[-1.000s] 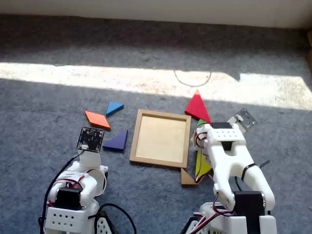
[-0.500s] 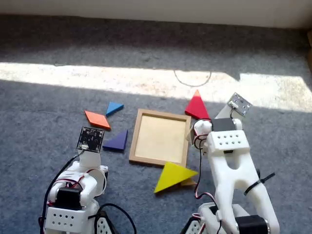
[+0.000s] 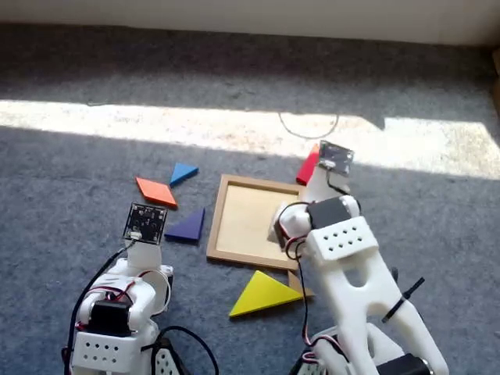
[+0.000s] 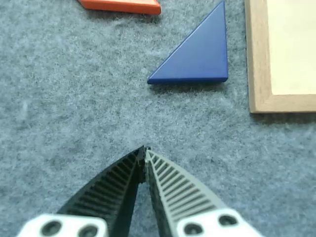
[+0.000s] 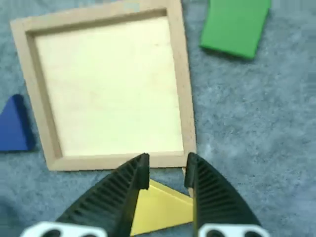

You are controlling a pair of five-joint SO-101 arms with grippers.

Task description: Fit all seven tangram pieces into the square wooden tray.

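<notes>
So, right gripper [image 5: 167,170] slightly spread, gripping nothing
It hangs over the yellow triangle [image 5: 163,207] beside the wooden tray [image 5: 180,74]; left gripper [image 4: 144,150] is pressed together.

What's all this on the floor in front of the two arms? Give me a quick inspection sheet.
Surface: grey-blue carpet, with a sunlit band across it.
Job's things: square wooden tray, nothing in it. On the carpet around it: yellow triangle, red triangle, orange parallelogram, light blue triangle, dark blue triangle, green piece, and a tan piece beside the yellow one.
Clutter: nothing seen.
Grippers: left gripper shut and empty, over carpet near the dark blue triangle. Right gripper open, above the yellow triangle by the tray's rim.
Cables: thin wire loop beyond the tray; black cables at the arms.
Surroundings: pale wall beyond the carpet.
</notes>
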